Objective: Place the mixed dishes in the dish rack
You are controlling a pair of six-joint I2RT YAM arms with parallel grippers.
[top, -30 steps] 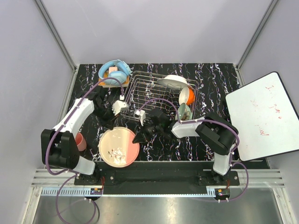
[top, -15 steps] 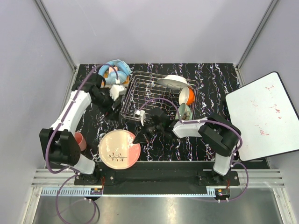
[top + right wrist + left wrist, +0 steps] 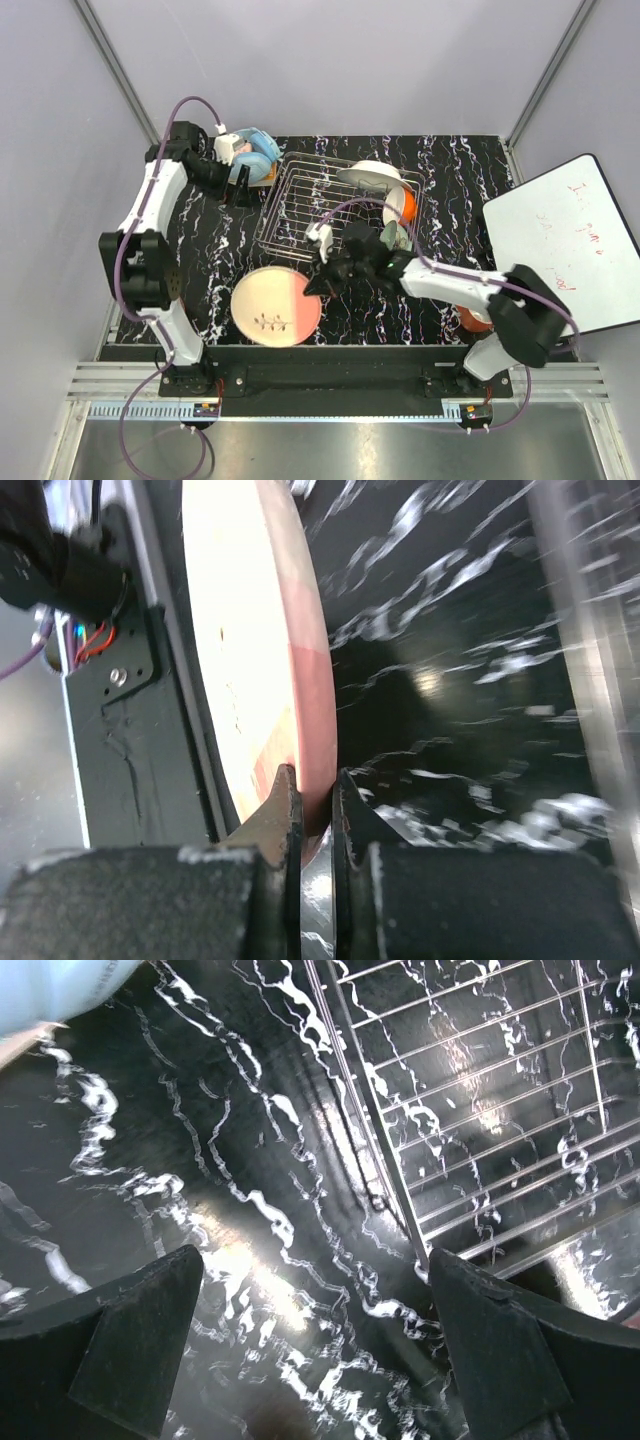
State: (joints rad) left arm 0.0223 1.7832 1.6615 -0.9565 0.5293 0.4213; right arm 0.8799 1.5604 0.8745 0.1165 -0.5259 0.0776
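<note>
My right gripper (image 3: pixel 312 285) is pinching the pink rim of the pink-and-cream plate (image 3: pixel 275 305). The plate is held in the air above the near part of the tabletop (image 3: pixel 460 170), close to the dish rack (image 3: pixel 330 205). My left gripper (image 3: pixel 320 1290) is spread wide over bare tabletop beside the rack's far-left corner, near the blue headphones (image 3: pixel 250 150).

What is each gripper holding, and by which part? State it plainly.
The right gripper pinches the pink-and-cream plate by its pink rim, jaws shut on the edge. The left gripper stands open beside the dish rack, holding nothing.
</note>
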